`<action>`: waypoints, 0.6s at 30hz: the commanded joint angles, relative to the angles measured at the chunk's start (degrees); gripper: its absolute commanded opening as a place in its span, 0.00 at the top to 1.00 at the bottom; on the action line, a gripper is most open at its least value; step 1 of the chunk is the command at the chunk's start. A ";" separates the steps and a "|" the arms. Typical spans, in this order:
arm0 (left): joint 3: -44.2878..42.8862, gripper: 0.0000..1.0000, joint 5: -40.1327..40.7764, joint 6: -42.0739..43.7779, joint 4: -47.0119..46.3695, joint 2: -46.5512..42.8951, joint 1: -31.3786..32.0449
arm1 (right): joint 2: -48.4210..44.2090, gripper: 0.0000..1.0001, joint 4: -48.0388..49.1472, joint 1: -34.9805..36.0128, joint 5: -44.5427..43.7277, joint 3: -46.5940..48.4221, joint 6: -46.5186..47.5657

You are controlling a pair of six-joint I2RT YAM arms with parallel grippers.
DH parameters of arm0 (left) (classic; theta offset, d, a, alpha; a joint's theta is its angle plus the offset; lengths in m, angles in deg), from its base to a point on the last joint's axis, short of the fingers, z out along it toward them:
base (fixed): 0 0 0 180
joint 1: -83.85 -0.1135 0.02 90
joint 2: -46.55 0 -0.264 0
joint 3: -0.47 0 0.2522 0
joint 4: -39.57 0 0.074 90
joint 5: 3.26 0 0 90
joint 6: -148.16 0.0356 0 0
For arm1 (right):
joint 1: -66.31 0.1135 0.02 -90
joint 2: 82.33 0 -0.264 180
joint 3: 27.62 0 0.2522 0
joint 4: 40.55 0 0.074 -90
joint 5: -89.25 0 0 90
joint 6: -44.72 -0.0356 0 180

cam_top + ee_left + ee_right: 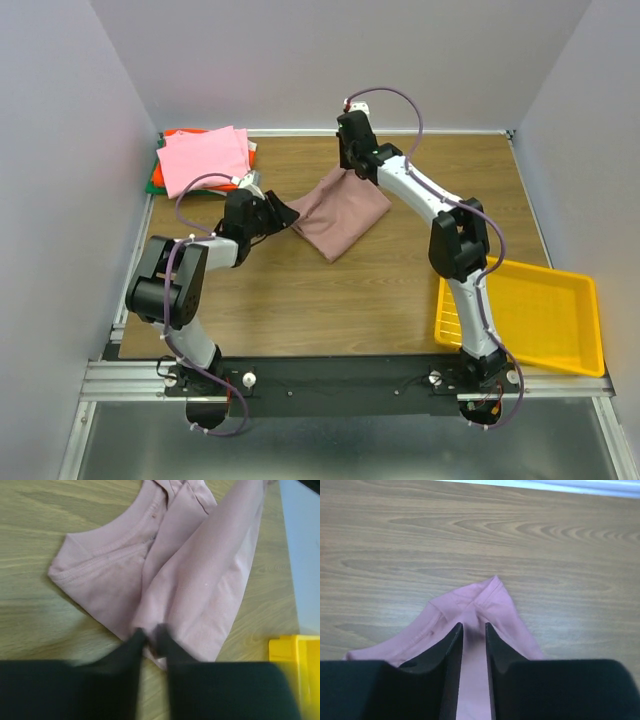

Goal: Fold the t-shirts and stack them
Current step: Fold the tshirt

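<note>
White-and-black arms [415, 186], purple cables [418, 112]

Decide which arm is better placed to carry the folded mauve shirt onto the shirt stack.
Probably left: the left hand sits at the mauve shirt's edge nearest the stack; the right hand is farther.

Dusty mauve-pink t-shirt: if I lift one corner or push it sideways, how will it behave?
Likely floppy: the dusty mauve-pink folded t-shirt lies in soft creases, so a lifted corner would probably drape and unfold. Pushed across the wooden table, it may bunch rather than slide whole.
</note>
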 commanded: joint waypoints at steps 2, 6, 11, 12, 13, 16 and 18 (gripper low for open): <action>-1.39 0.16 3.34 -0.13 -0.54 -0.67 -1.74 | 1.19 0.34 1.38 -0.86 3.98 2.75 2.82; -2.28 0.04 8.27 2.24 4.38 -4.97 -1.30 | -3.81 0.25 1.56 -0.86 5.22 -3.29 3.98; 1.06 0.04 11.62 4.18 5.71 -9.99 1.86 | -11.12 0.25 2.87 -0.86 8.99 -14.29 3.19; 2.37 0.04 11.62 4.09 5.62 -10.44 3.00 | -13.21 0.25 3.49 -0.86 11.26 -16.14 3.10; 2.99 0.04 11.80 4.01 5.62 -10.79 3.70 | -14.11 0.25 4.27 -0.77 12.59 -20.07 2.58; 5.27 0.04 12.06 3.39 5.53 -11.93 6.42 | -16.65 0.25 8.40 -0.86 17.87 -25.28 2.40; 6.33 0.04 12.50 2.51 5.45 -12.55 7.92 | -16.75 0.25 10.43 -0.86 19.63 -28.54 2.13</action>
